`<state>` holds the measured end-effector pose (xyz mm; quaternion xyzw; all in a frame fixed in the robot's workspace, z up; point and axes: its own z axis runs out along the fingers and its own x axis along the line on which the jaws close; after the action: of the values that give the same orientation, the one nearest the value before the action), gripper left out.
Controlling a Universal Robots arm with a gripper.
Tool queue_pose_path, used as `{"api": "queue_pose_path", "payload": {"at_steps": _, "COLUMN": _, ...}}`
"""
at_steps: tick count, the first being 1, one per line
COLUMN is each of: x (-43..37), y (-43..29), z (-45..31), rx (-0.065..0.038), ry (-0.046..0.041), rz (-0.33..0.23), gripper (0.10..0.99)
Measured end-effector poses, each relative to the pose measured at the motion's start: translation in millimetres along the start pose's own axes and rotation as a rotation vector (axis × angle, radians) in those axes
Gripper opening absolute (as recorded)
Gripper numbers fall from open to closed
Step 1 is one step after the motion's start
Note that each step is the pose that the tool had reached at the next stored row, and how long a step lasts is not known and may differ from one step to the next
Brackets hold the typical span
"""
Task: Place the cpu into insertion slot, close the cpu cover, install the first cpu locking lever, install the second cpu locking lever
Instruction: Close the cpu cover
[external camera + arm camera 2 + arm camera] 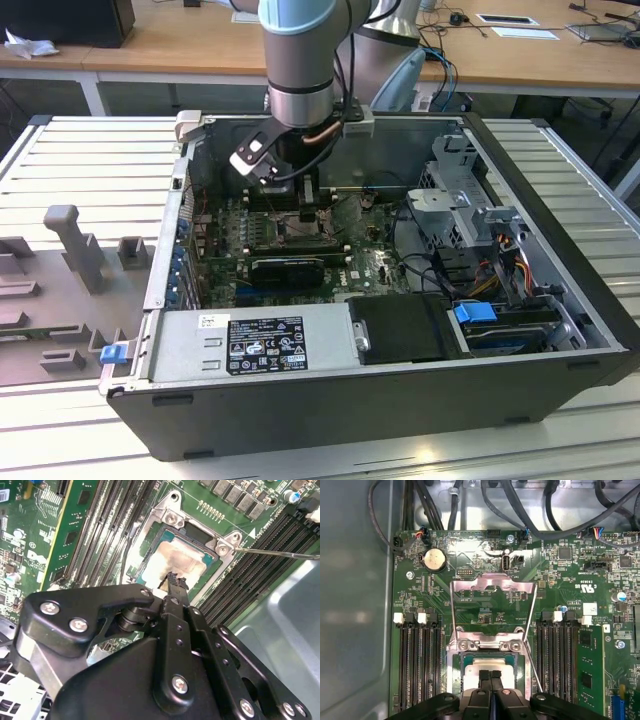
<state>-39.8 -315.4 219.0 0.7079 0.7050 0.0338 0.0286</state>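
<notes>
One cpu [479, 666] sits in the insertion slot [456, 656] under clenched fingers [485, 678], cpu cover [492, 584] open.

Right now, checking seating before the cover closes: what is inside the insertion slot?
The cpu lies inside the insertion slot, pale top up. The end effector hides its near edge; whatever lies under it cannot be seen.

The arm [300, 45] points downward, end effector [490, 674] fingers [484, 679] pressed together.
</notes>
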Motion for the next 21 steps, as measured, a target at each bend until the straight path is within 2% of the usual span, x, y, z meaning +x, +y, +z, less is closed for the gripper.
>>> {"api": "queue_pose_path", "payload": {"at_steps": 19, "x": 0.3, "y": 0.7, "z": -7.8, "rx": 0.0, "ry": -0.0001, "rz": 0.0, "gripper": 0.106}}
{"api": "queue_pose_path", "payload": {"at_steps": 21, "x": 0.7, "y": 1.1, "z": -12.3, "rx": 0.0, "ry": 0.0001, "rz": 0.0, "gripper": 0.106}}
